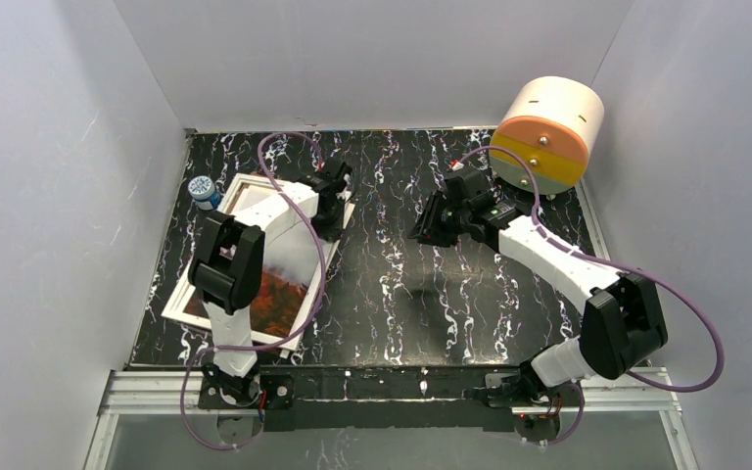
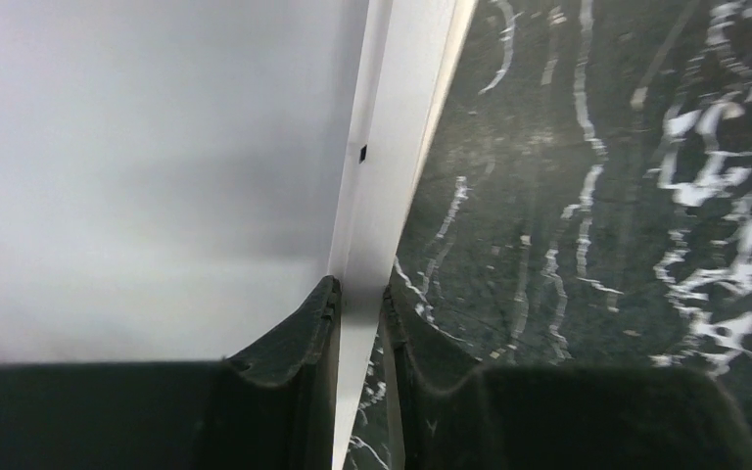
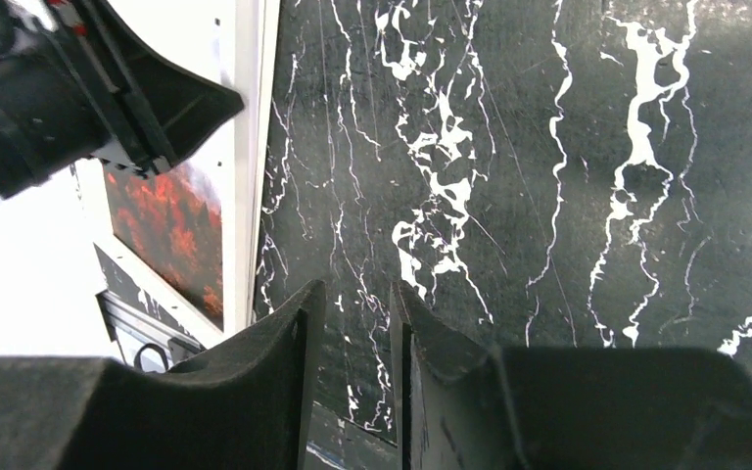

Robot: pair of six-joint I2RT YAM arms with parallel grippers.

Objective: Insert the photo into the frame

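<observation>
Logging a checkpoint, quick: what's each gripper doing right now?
Left gripper: closed on the frame rim.
Right gripper: slightly open, holding nothing.

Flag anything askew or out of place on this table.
The frame lies skewed, turned against the edges of the table on its left side, with the left gripper pinching its right rim. The white-and-orange drum sits tilted at the far right corner. Nothing looks spilled or damaged.
</observation>
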